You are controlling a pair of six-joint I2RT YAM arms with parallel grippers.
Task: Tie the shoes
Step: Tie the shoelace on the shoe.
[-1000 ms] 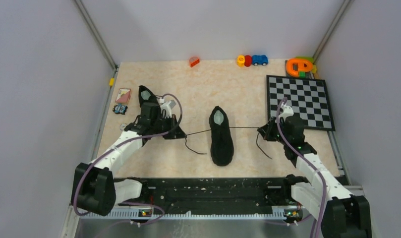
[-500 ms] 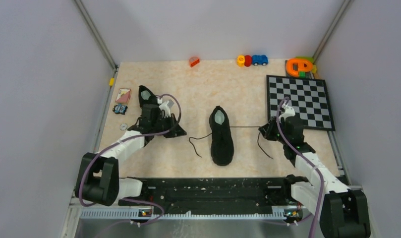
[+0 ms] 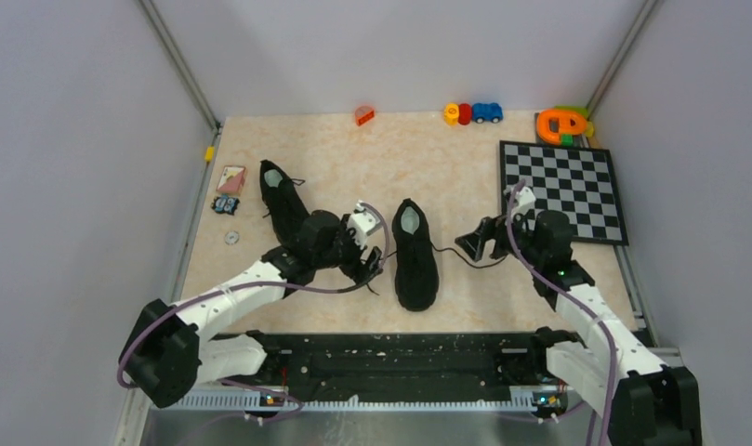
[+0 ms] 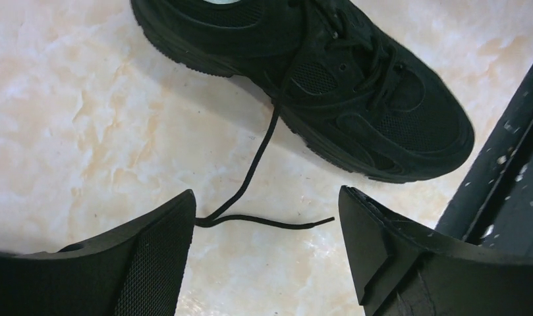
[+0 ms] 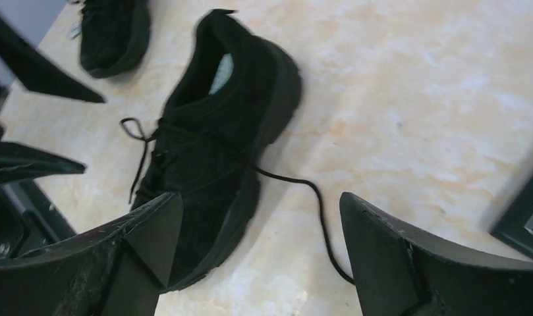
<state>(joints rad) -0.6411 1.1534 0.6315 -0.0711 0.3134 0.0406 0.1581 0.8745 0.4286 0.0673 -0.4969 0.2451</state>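
I'm holding the left gripper (image 3: 372,262) at nine o'clock of the middle shoe (image 3: 415,265) and the right gripper (image 3: 474,244) at three, both wide and empty, the other shoe (image 3: 281,200) lying at ten, and, judging the bow unformed, I'm needing to pinch each slack lace (image 4: 250,172).

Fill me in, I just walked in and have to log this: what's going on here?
Two robot arms are at a black sneaker on the table. The left gripper and right gripper flank it, both open, holding nothing. Its laces lie loose and untied. The second sneaker lies further back left.
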